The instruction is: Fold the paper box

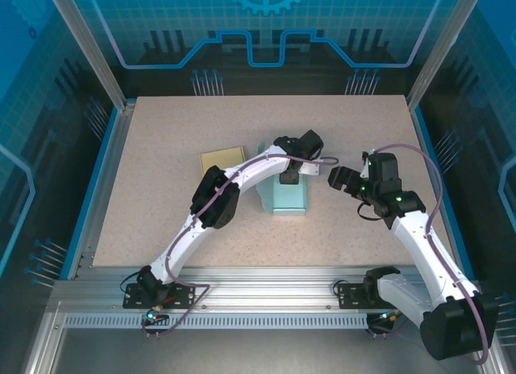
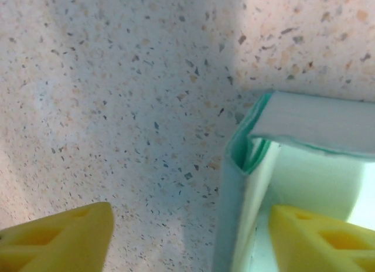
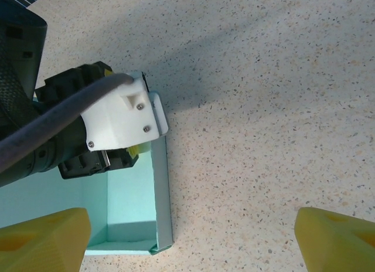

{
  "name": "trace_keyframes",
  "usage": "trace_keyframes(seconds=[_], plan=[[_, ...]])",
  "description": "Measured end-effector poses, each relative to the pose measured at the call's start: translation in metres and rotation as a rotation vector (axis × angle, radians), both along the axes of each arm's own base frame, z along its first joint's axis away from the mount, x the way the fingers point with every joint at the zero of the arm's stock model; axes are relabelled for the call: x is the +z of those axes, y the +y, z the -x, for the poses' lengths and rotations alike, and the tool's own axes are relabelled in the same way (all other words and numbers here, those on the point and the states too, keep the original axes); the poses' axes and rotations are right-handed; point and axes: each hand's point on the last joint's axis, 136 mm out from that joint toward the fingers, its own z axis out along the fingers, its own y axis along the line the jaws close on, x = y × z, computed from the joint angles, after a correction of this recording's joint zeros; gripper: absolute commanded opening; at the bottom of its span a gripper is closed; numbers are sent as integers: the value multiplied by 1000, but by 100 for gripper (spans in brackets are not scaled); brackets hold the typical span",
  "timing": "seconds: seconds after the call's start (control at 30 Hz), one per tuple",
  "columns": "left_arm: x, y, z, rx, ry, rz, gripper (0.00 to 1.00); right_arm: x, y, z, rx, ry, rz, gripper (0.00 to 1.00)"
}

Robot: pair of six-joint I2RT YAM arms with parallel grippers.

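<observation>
The paper box (image 1: 289,200) is a light teal open tray at the middle of the table. My left gripper (image 1: 290,176) hangs over its far end, open. In the left wrist view one yellow finger (image 2: 319,240) is inside the box and the other (image 2: 61,240) is outside over the table, with the folded side wall (image 2: 231,201) standing free between them. My right gripper (image 1: 339,179) hovers open to the right of the box. In the right wrist view the box (image 3: 132,199) lies at lower left, under the left gripper (image 3: 114,122), with its walls upright.
A flat tan sheet (image 1: 223,159) lies on the table to the left of the box, behind the left arm. Speckled tabletop (image 3: 263,137) stretches to the right of the box. Aluminium frame rails (image 1: 242,293) border the near edge.
</observation>
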Motion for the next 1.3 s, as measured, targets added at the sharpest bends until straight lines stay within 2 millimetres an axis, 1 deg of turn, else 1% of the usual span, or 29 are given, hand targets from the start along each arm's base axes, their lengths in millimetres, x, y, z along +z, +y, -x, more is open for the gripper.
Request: trace_keyframes(seconds=[0.1,0.17,0.23,0.33,0.4,0.47,0.53,0.6,0.67,0.7,0.73,0.77,0.8,0.87,0.9,0.97,1.0,1.07,1.17,1.27,1.3], plan=[[8,-6,-2,-17,-18,13,95,0,0,0,3,0,3,91],[15,-11,-3,-21,-33,28,99,-1,0,-1,4,0,5,91],[22,-14,-2,-24,-41,42,99,-1,0,-1,5,-1,4,91],[41,-19,0,-21,-54,85,99,-1,0,-1,5,-1,3,90],[61,-21,0,2,-73,133,99,-1,0,-1,4,-1,2,89],[90,-22,0,44,-106,200,99,-1,-1,-1,8,-1,5,87],[126,-20,0,111,-151,284,97,-3,0,-2,14,5,6,85],[167,-12,2,214,-205,384,93,-9,1,-4,23,25,5,84],[207,7,8,359,-255,499,88,-19,3,-5,31,59,9,81],[221,17,13,421,-267,545,87,-24,3,-6,35,75,10,81],[234,33,22,498,-273,597,87,-28,4,-6,39,91,10,81],[244,51,31,581,-272,652,86,-31,5,-6,42,104,9,81],[248,66,38,642,-267,692,85,-34,5,-6,46,112,8,81],[246,102,57,790,-232,777,84,-36,6,-6,54,118,7,82],[241,115,64,844,-212,803,84,-37,7,-5,57,118,8,82],[219,140,77,972,-145,851,85,-37,7,-5,62,116,9,82],[209,144,80,1016,-112,868,85,-37,7,-6,64,115,10,82],[184,144,88,1087,-20,901,86,-36,7,-6,68,112,12,82],[158,130,96,1141,110,931,85,-36,8,-6,73,110,11,82],[150,114,96,1152,190,970,81,-36,9,-6,77,106,6,82],[148,110,95,1155,210,979,76,-36,10,-6,79,105,3,82]])
